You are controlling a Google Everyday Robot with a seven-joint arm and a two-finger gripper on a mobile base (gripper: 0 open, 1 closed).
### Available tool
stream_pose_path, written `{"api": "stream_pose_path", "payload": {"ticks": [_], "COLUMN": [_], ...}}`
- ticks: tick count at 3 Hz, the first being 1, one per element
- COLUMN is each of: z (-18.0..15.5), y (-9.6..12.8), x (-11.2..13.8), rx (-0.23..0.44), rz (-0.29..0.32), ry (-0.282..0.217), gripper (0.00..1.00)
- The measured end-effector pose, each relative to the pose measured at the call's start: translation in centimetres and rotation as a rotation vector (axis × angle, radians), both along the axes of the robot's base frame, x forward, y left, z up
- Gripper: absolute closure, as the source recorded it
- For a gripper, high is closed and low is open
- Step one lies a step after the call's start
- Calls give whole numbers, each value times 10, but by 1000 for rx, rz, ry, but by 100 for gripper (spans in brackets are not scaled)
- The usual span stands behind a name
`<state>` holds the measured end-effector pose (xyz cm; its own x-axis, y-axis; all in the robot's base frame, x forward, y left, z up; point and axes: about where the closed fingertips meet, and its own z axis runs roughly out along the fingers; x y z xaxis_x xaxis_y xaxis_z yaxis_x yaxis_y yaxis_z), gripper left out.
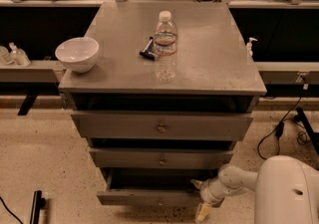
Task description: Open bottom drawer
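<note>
Speckled floor nearest, along the lower edge. Just above it at 6 o'clock, bottom drawer, front standing forward of the middle drawer and top drawer, dark gap showing behind it. Judged partly open, so task under way, with more pull probably needed before calling it fully out. At 5 o'clock, gripper on a white arm extended from 4 o'clock, placed at the drawer front's right end. Jaws apart, one tip above that corner and one below, seemingly straddling the front; contact likely but not certain; carrying nothing. Farther back, grey table with a white bowl at 10 o'clock, a water bottle near centre and a small dark object just beside it
</note>
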<state>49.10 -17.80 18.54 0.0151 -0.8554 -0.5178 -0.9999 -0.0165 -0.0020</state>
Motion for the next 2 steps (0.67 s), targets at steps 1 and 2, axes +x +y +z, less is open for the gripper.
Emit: {"api": "stream_pose_path", "payload": {"ticks": [1, 2], "z": [-6, -3], "y": [12, 15], "x": [-11, -22], "rx": [3, 12], "rz": [49, 96], "ry": [46, 81], "gripper": [24, 53]}}
